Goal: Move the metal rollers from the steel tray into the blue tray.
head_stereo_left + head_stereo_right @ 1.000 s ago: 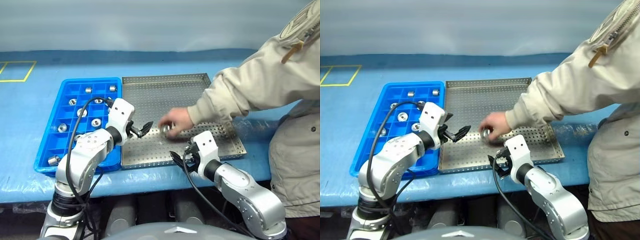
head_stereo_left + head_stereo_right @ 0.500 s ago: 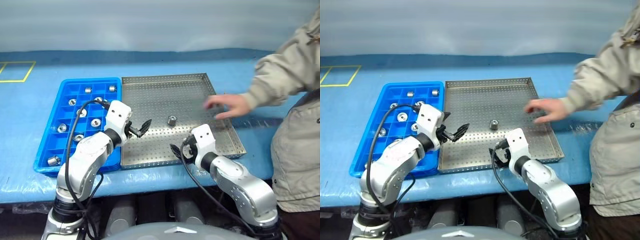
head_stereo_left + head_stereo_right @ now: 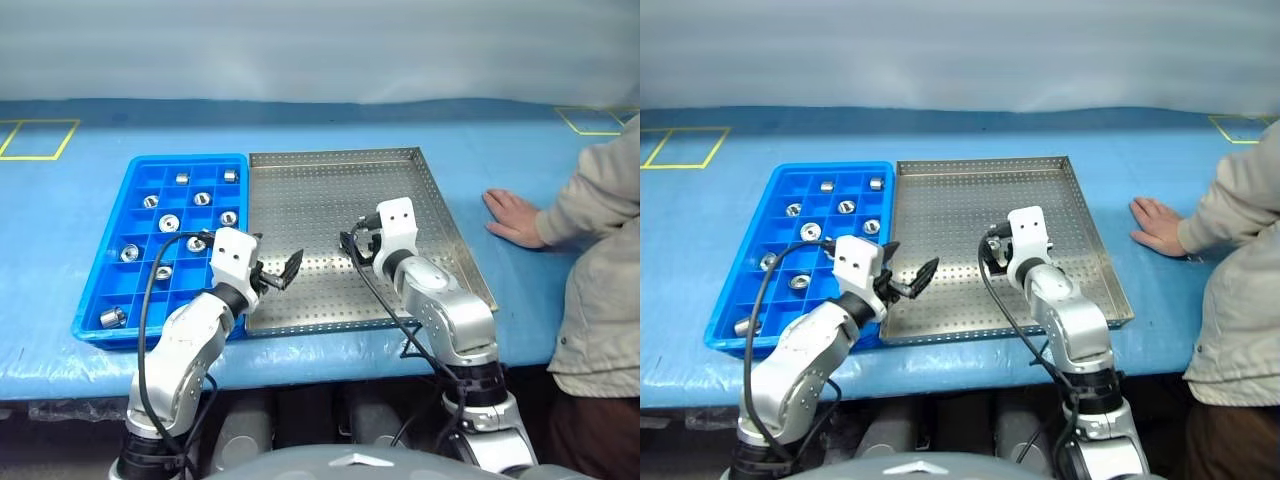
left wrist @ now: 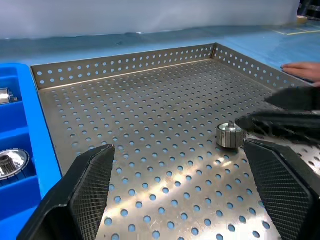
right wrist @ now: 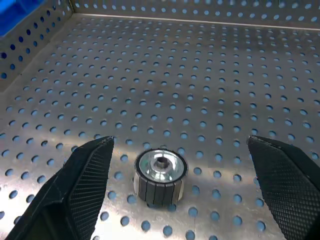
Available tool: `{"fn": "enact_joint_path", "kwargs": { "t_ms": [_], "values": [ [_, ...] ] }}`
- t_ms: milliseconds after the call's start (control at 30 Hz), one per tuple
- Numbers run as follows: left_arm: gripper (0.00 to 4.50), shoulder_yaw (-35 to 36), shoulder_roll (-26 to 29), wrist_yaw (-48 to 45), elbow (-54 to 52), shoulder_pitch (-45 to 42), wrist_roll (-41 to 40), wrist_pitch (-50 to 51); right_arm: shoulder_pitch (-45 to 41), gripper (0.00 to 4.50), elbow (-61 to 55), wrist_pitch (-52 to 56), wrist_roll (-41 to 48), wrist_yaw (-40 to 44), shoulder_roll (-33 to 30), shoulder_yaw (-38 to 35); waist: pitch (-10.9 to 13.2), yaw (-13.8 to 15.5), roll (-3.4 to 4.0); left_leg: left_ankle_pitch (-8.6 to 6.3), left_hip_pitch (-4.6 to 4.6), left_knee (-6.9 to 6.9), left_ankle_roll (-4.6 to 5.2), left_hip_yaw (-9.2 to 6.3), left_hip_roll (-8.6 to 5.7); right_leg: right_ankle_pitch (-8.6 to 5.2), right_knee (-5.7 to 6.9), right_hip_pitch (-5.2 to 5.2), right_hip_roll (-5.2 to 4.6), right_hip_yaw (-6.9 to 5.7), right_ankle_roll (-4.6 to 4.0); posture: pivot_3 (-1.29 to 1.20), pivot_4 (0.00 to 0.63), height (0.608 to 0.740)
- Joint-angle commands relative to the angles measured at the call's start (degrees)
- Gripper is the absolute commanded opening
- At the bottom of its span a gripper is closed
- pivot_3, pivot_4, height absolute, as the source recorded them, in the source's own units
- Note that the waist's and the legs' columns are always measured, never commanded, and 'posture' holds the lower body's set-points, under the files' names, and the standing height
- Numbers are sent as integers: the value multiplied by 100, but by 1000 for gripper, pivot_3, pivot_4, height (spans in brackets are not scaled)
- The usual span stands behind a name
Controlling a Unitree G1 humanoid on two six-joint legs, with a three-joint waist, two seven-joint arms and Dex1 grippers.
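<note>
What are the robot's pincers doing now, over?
Both pincers open: left pincer empty, right pincer straddling small silver metal roller on grey perforated steel tray. Person's hand resting beside tray, clear.

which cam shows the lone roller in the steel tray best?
Right wrist view: the roller stands upright on the steel tray, its central hole visible. Left wrist view shows it side-on. In both eye views the right gripper covers that spot.
</note>
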Motion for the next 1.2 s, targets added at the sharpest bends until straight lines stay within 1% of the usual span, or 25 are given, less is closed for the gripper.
{"fn": "enact_joint_path", "kwargs": {
  "t_ms": [33,233,400,500,633,667,733,867,933,1033,1133,1200],
  "values": [
    [4456,-291,325,-286,-308,90,31,-46,-346,4500,552,-521,-134,-21,156,-43,2,-6,3,0,1,0,0,1,0,0,0,0,0,1,0,64,150,740],
    [4456,-322,439,-369,-362,169,-66,-10,-532,4500,1289,-987,-243,24,262,-115,5,0,9,0,0,-1,1,4,0,1,-1,-1,-3,3,0,80,150,740],
    [4456,-350,419,-347,-359,191,-61,-14,-395,4500,1533,-1078,-247,70,291,-162,6,6,10,0,0,-2,1,4,0,1,-1,-1,-4,3,0,89,150,740],
    [4500,-357,409,-339,-351,197,-59,-20,-263,3857,1418,-1019,-243,104,322,-136,7,3,11,0,1,-4,1,3,0,1,-1,-1,-3,3,0,86,150,740],
    [4500,-353,415,-345,-328,198,-60,-33,-112,2618,1230,-899,-206,162,378,-101,8,1,13,0,2,-6,0,3,1,0,-1,-2,-3,4,-1,86,150,740],
    [4500,-350,411,-344,-319,194,-62,-38,-74,2241,1168,-854,-195,179,394,-93,8,3,13,0,2,-6,1,4,1,0,-1,-2,-3,4,-1,87,150,740],
    [4500,-351,408,-338,-305,188,-51,-50,-15,1709,1064,-790,-193,211,412,-73,8,7,13,0,2,-6,0,3,2,0,-1,-1,-3,3,0,92,150,740],
    [4500,-252,298,-204,-330,214,-10,-198,-49,1710,762,-660,-234,290,382,21,9,16,15,0,1,-6,1,3,2,0,-1,-3,-5,3,0,115,150,740],
    [4500,-160,197,-58,-361,262,37,-310,-186,1710,551,-606,-284,443,297,210,12,28,19,0,0,-7,1,3,2,0,-1,-4,-5,2,0,140,150,740],
    [4500,12,-1,173,-434,387,40,-467,-536,1710,284,-531,-241,789,204,515,18,44,26,0,-1,-8,0,3,4,-1,-1,-7,-3,1,-1,182,150,740],
    [4500,58,-24,304,-639,673,164,-669,-983,1710,281,-560,-220,1143,195,825,19,100,26,0,0,-9,0,2,6,-1,1,-9,0,-2,-1,235,150,740],
    [4500,55,-28,469,-805,890,351,-861,-1231,1710,393,-622,-227,1347,227,1002,19,195,26,0,3,-17,0,-1,7,-4,2,-8,1,-7,-7,291,150,740]
  ]
}}
